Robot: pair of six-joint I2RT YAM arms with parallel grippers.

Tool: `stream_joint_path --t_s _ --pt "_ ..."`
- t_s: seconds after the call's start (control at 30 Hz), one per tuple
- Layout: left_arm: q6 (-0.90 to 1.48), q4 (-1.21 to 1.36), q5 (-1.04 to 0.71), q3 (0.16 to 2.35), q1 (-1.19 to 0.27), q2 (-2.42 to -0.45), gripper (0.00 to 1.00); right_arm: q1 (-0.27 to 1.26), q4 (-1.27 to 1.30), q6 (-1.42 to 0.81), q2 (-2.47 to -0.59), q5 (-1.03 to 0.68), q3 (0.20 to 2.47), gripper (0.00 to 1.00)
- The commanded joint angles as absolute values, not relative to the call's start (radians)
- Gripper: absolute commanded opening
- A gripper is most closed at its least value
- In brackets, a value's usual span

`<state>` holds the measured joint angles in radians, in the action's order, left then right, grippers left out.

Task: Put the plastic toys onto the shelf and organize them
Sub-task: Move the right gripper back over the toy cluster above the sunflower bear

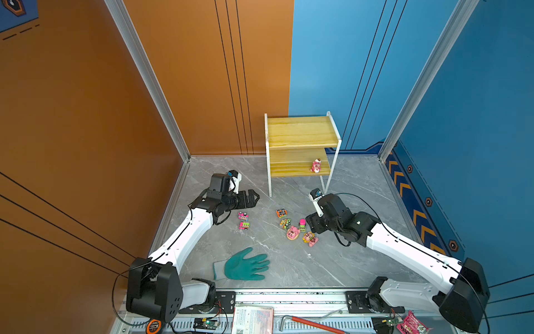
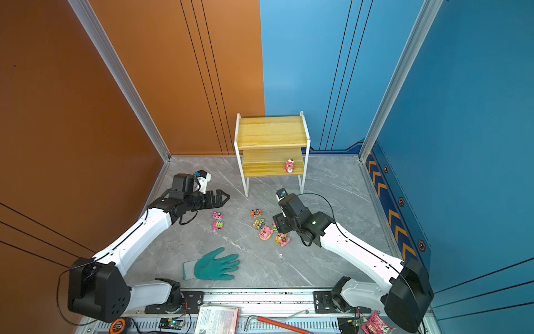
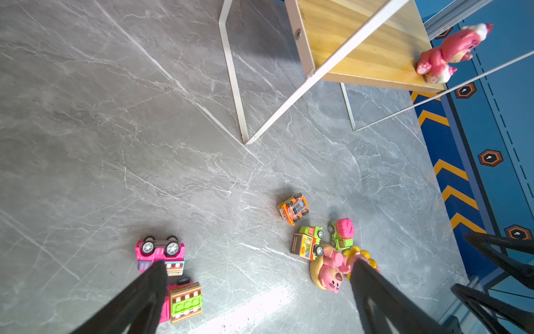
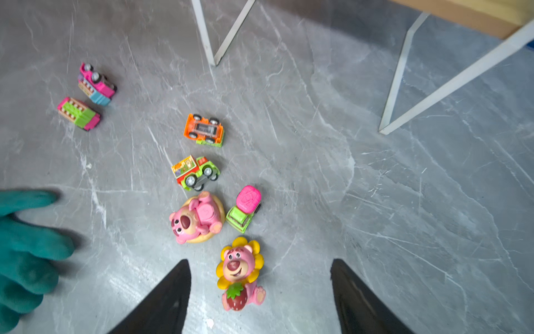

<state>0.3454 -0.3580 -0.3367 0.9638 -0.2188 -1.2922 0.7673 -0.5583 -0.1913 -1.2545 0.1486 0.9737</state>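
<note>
Glove (image 1: 242,264) is lying nearest, no toy. Right hand (image 4: 260,261), spread apart, is hovering just by the sunflower bear (image 4: 239,269) on the desk (image 1: 361,202), likely to grab it. Left hand (image 3: 258,262) is hovering empty, spread apart. One bear (image 1: 315,166) is sitting on the shelf (image 1: 300,130)'s low board, right end.

bright, even light falls from overhead, so the toys (image 4: 203,130) throw only short, soft shadows on the grey floor (image 3: 86,115). a deeper shade pools under the shelf (image 3: 361,49). in the left wrist view a white patch of glare sits on the floor close to the lens. in the right wrist view the glove (image 4: 26,245) is smeared and out of focus, and the right gripper (image 4: 260,261) shows as two soft black wedges. in both top views the corner posts (image 1: 144,72) lean apart with the wide lens, and small things look a bit mushy.
</note>
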Motion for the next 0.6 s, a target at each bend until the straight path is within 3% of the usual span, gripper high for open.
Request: stream_joint_path --t_s 0.0,0.57 --pt "0.304 -0.398 -0.312 0.975 -0.226 -1.274 1.00 0.788 -0.766 -0.132 -1.328 0.120 1.029 0.81" --pt "0.288 -0.406 -0.325 0.980 -0.244 -1.272 0.99 0.819 -0.973 0.076 -1.692 0.033 1.246 0.93"
